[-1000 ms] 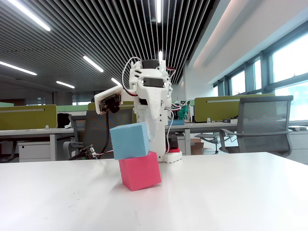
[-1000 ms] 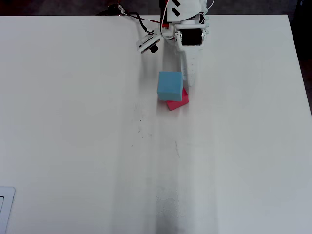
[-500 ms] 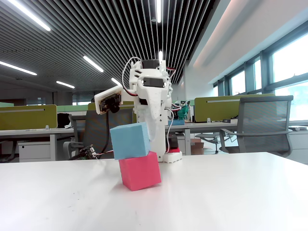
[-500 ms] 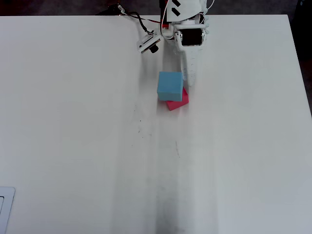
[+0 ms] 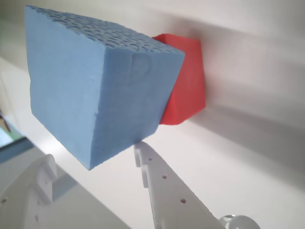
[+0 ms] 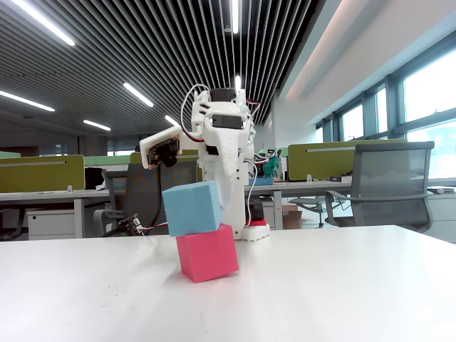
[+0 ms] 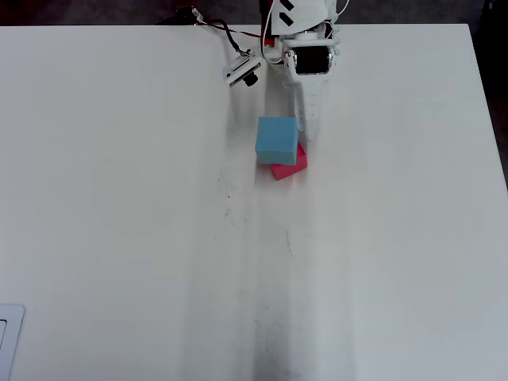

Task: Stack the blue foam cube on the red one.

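The blue foam cube [image 6: 192, 207] sat skewed atop the red cube [image 6: 207, 253]; the gripper [image 5: 93, 160] was spread, just beside it.

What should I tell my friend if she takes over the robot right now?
Gripper: open, with a finger on each side of the blue cube's lower corner; not squeezing it, as far as the wrist view shows.
Blue foam cube: sitting on the red cube, shifted to the left in the fixed view and turned a little, so it overhangs.
Red cube: on the white table, close to the arm's base.
Done: the blue one is on top.
Left: pull the arm back gently, without bumping the stack.
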